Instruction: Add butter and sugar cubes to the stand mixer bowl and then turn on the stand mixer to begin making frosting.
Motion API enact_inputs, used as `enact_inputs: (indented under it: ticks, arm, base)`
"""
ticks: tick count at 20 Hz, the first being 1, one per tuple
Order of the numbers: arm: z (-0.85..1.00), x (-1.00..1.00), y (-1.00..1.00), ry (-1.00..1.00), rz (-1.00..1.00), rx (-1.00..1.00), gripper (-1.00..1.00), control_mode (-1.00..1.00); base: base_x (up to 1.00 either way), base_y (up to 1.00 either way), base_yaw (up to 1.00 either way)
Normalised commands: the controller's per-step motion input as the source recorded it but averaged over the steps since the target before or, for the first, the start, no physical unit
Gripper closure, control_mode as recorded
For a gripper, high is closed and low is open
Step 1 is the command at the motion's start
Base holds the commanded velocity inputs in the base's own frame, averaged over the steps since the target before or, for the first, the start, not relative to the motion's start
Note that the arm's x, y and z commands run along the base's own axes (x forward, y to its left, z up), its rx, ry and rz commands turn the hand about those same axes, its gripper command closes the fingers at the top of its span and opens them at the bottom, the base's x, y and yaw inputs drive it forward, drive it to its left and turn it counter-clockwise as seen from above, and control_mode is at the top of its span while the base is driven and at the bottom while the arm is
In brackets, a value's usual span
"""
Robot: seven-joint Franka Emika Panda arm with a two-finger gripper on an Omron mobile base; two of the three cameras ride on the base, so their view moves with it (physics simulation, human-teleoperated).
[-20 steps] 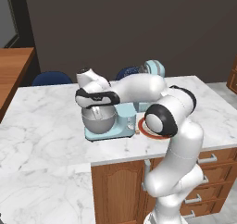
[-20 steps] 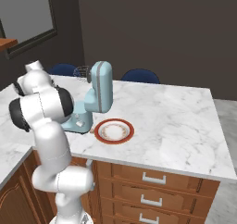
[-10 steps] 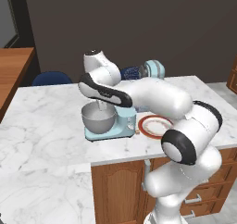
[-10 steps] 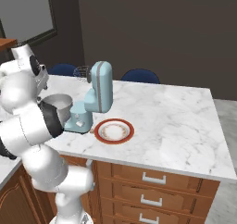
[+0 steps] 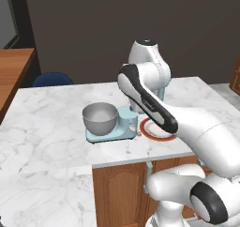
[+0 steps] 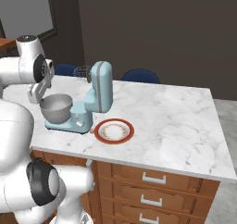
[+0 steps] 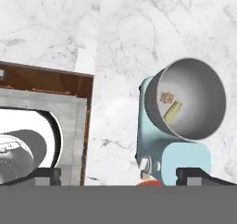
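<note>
Jaws spread wide and holding nothing: our gripper (image 7: pixel 118 177) looks down from above with its two dark fingertips (image 7: pixel 44 176) far apart at the bottom of the hand view, and in the right base view we see it (image 6: pixel 36 94) hanging just above and to the left of the bowl. Going left to right across the white marble table (image 6: pixel 176 121), we first find the round grey metal stand mixer bowl (image 6: pixel 56 108), upright on the flat base of the light blue stand mixer (image 6: pixel 95 98). In the hand view the bowl (image 7: pixel 192 100) shows its inside, where a small pale yellowish block of butter (image 7: pixel 172 113) lies against the wall, touching or just beside a cluster of tiny tan-brown sugar cubes (image 7: pixel 166 97). Next comes the mixer's boxy head, tilted up and back, with its wire whisk (image 6: pixel 82 73) pointing left, toward the bowl's side. Just right of the mixer's base rests a white plate with a red-orange rim (image 6: pixel 115 131), flat on the table. In the left base view the same bowl (image 5: pixel 100 118) sits left of the mixer column (image 5: pixel 126 123), with the plate (image 5: pixel 157 130) partly behind our white arm.
</note>
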Motion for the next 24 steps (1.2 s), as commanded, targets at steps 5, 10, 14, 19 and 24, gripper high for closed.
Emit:
enact_inputs:
  ticks: [5,10,14,19,24]
  arm:
    - [0.25,-0.77,-1.00,-0.01,0.05,0.25,-1.00,-1.00]
    - [0.03,-0.56,-1.00,-0.01,0.09,0.36,-1.00,-1.00]
    - [0.00,-0.32,-0.97,-0.08,0.07,0.30,-1.00,-1.00]
    - [-0.09,-0.20,-0.59,-0.10,0.01,0.21,-1.00,-1.00]
    - [-0.37,-0.02,-0.05,-0.09,0.00,0.13,-1.00,-1.00]
  base:
    - [0.00,0.00,0.00]
    - [0.00,0.00,0.00]
    - [0.00,0.00,0.00]
    - [0.00,0.00,0.00]
    - [0.00,0.00,0.00]
